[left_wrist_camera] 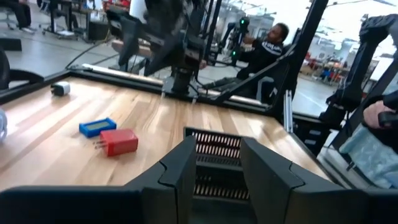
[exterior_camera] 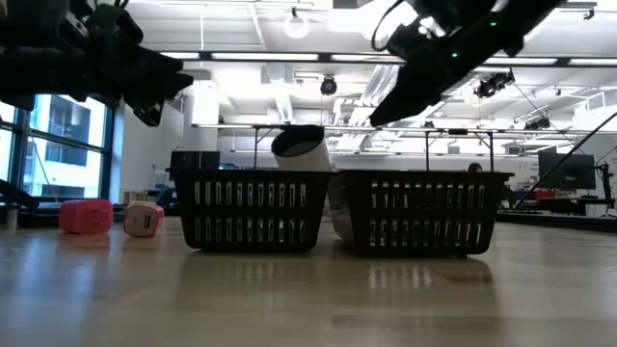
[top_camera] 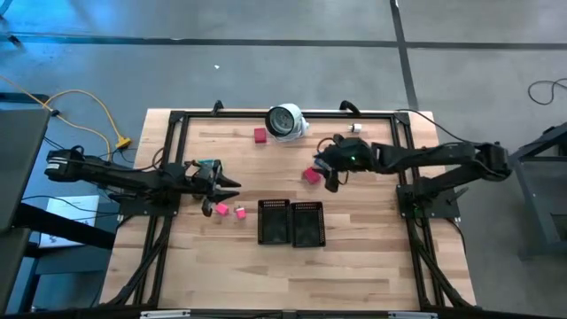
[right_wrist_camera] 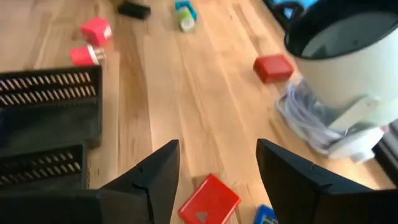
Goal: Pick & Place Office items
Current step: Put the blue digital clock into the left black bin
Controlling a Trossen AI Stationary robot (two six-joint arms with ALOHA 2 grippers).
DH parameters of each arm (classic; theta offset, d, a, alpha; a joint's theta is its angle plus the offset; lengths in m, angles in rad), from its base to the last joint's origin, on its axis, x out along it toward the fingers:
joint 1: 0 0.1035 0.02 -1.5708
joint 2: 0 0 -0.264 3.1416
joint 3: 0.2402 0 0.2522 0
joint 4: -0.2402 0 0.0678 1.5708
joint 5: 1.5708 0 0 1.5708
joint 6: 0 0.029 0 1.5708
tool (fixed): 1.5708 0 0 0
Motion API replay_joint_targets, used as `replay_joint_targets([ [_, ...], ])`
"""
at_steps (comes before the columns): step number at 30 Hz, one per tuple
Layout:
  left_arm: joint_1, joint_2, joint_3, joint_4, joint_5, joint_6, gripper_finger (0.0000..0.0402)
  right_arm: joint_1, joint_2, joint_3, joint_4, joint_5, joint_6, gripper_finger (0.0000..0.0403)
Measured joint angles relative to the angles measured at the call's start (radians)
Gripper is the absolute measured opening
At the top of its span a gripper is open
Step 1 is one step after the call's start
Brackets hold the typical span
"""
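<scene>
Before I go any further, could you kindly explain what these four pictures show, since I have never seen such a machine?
It is a robot with two dark arms at a wooden table. One picture looks down from above, one looks level across the tabletop, and two come from cameras on the wrists. The left gripper hovers open near two pink pieces. The right gripper hangs open above a red piece. Two black trays stand in the middle; a round white device sits at the far edge. Nothing is held.
</scene>
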Motion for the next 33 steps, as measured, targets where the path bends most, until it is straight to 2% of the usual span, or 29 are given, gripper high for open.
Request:
replay_joint_targets([
  [4,0.000,0.025,0.000,0.000,-0.013,0.001,0.0122,-0.061,0.057,0.073,-0.121,-0.061,0.088,0.0196],
  [8,0.000,0.032,0.000,0.000,-0.024,0.016,0.0122,-0.099,0.130,0.156,-0.277,-0.090,0.099,0.0195],
  [18,-0.002,0.032,0.000,0.001,-0.023,0.022,0.0122,-0.143,0.321,0.272,-0.455,0.050,0.117,0.0196],
  [24,-0.002,0.032,0.000,0.001,-0.023,0.026,0.0122,-0.176,0.382,0.277,-0.476,0.043,0.114,0.0193],
  [33,-0.002,0.032,0.000,-0.003,-0.023,0.030,0.0122,-0.180,0.385,0.277,-0.482,0.037,0.103,0.0193],
])
